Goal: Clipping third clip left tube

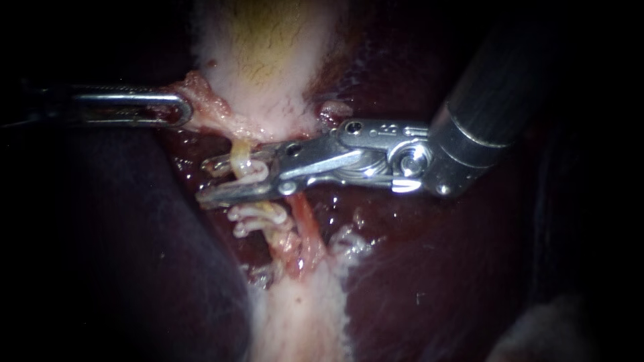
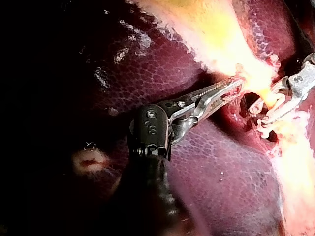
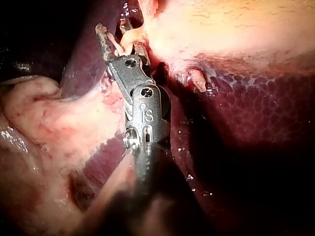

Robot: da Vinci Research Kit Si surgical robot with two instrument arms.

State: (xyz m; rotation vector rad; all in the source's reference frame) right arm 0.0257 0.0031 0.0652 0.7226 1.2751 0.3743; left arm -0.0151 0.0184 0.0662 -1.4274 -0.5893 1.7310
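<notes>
Though tiny wrist-side, clip [image 1: 253,171] endoscope-clear

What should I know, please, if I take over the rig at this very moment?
Left instrument: jaws shut on pale tissue at the gallbladder's lower end.
Right instrument: jaws straddle the left tube, open around a white clip that is already squeezed shut.
Done: placed clips already sit on that tube just below the jaws.
Left: back out. The right tube lies close by; probably best to keep it out of the jaws.
</notes>
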